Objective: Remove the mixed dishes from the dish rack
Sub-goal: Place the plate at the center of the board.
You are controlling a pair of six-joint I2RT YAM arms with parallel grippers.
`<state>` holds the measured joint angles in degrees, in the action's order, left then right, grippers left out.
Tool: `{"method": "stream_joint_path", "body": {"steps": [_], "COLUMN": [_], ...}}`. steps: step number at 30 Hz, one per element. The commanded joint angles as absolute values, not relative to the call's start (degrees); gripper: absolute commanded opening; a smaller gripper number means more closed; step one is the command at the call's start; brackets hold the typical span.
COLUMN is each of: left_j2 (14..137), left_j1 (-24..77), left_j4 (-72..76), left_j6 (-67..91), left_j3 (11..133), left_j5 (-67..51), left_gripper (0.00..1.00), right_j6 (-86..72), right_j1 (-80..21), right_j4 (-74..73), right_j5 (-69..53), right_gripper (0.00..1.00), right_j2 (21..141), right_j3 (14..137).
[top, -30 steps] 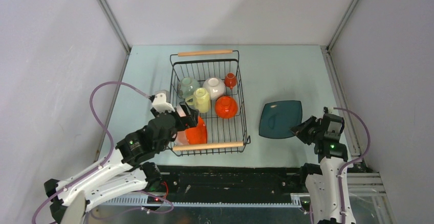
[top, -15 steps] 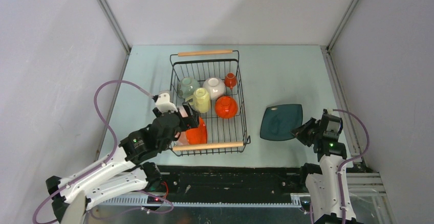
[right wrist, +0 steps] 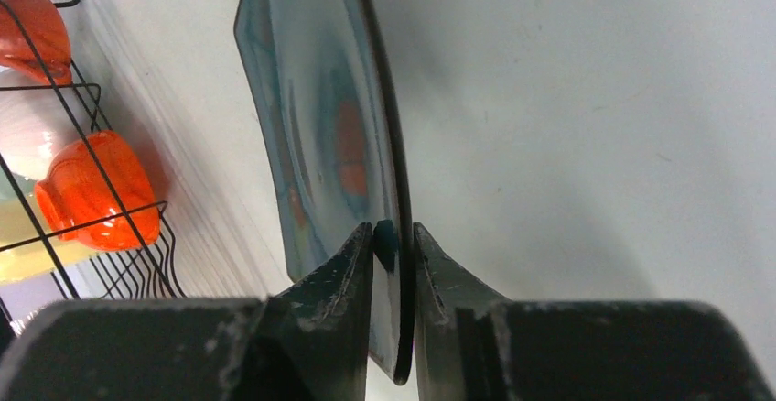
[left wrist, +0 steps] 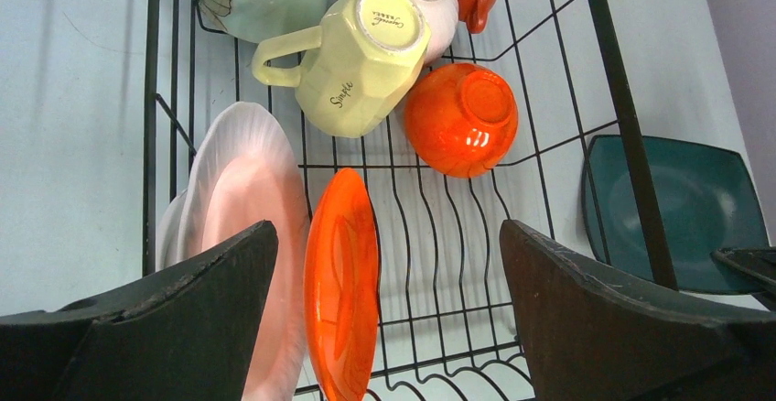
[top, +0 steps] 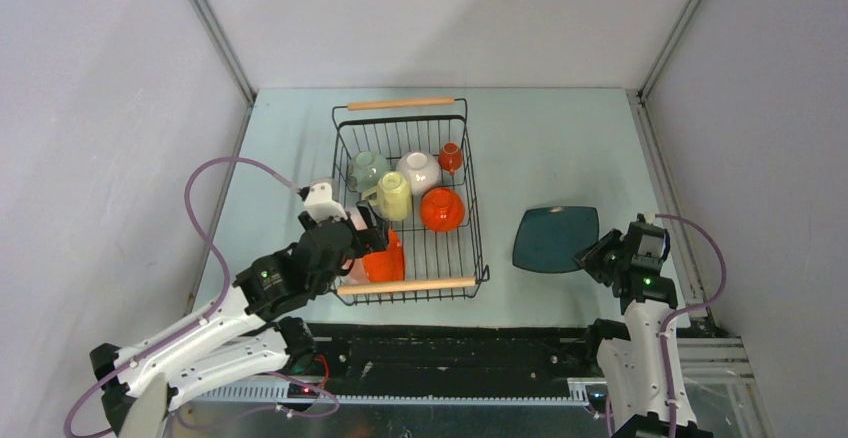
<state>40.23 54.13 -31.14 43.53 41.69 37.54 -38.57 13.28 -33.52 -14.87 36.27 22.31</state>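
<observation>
Teal glaze marks the square plate [top: 555, 239], which is tilted, with its near rim raised off the worktop [top: 560, 148], directly ahead of the right hand [right wrist: 393, 233], outside the dish rack [left wrist: 633, 145]. That hand's two fingers are flanking the plate's near rim with very little clearance. Whether they are pinching it or standing just free cannot be told. The left hand [left wrist: 384, 236] is hovering, fingers spread wide, over the rack's near corner. Below its gap an orange plate [left wrist: 340, 291] is standing on edge, and a pale pink plate [left wrist: 242, 209] is leaning just beside it, towards the left finger. Beyond the fingertips a pale yellow mug [left wrist: 361, 62] and an orange bowl [left wrist: 460, 119] are lying upturned, side by side.
</observation>
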Motion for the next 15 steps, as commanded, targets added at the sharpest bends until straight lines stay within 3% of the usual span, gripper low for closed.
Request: {"method": "stream_joint_path", "body": {"steps": [1, 6, 15], "left_j2": [40.46, 40.87, 40.69], "left_j1": [54.14, 54.12, 54.14], "left_j4": [-31.5, -32.15, -33.15], "left_j6": [44.46, 44.74, 45.28], "left_j3": [42.85, 43.17, 43.24], "left_j5": [39.11, 38.77, 39.2], "left_gripper": [0.98, 0.98, 0.98], "right_j6": [-38.18, -38.39, -39.21], "right_j1": [13.62, 13.62, 13.62], "right_j4": [-30.31, -28.93, -28.75], "right_j5": [-12.29, -13.64, -11.93], "right_gripper": [0.23, 0.29, 0.54], "right_j2": [36.66, 38.47, 40.48], "right_j3": [23.82, 23.19, 23.15]}}
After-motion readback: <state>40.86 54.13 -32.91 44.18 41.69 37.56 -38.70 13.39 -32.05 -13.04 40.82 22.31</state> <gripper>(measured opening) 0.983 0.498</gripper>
